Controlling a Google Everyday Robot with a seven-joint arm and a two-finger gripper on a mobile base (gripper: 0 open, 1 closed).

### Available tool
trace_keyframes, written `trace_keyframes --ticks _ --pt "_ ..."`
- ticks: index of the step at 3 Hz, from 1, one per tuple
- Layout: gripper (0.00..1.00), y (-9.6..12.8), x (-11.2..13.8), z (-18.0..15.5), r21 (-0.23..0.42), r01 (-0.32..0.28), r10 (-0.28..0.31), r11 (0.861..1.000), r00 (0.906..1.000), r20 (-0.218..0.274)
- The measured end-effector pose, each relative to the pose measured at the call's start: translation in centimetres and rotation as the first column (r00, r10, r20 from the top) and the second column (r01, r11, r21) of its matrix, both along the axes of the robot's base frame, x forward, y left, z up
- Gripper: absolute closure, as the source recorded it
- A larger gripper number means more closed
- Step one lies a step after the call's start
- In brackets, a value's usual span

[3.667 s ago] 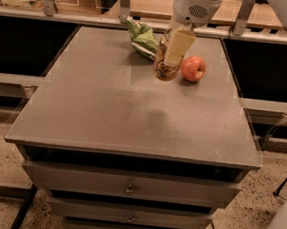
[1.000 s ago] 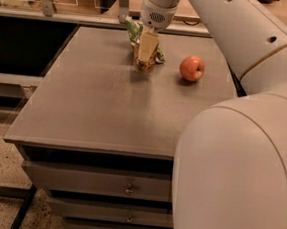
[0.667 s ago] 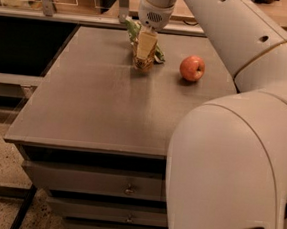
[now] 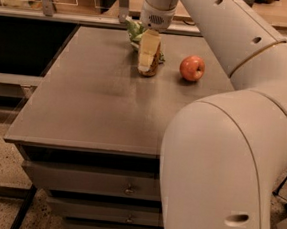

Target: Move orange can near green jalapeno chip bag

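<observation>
The orange can (image 4: pixel 150 71) stands on the grey table (image 4: pixel 99 102) at the back, its base on or just above the top. My gripper (image 4: pixel 148 61) comes down from above and is open at the can, with a pale finger (image 4: pixel 148 47) covering most of its front. The green jalapeno chip bag (image 4: pixel 134 32) lies just behind and to the left of the can, touching or nearly touching it, partly hidden by the gripper.
A red-orange apple (image 4: pixel 192 68) sits on the table to the right of the can. My large white arm (image 4: pixel 221 143) fills the right side of the view. Drawers (image 4: pixel 92 180) are under the table top. A railing runs behind the table.
The gripper has carried the can left, from beside the apple to just in front of the chip bag. Over the last second it has barely moved.
</observation>
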State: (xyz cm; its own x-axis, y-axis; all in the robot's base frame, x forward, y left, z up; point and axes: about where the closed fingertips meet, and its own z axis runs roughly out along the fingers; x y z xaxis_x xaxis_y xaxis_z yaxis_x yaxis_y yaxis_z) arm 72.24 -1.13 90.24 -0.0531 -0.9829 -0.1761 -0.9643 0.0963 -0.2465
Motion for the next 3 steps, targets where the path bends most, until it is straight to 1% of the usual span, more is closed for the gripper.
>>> trace_keyframes --ticks 1,2,3 --pt "0.0 -1.2 0.0 0.2 -0.004 0.008 -0.008 1.0 0.9999 -0.007" --pt "0.0 -3.6 -0.2 0.9 0.05 0.045 -0.044 0.998 0.9989 -0.014" --pt "0.0 -3.3 0.2 0.8 0.058 0.044 -0.043 0.997 0.999 -0.006"
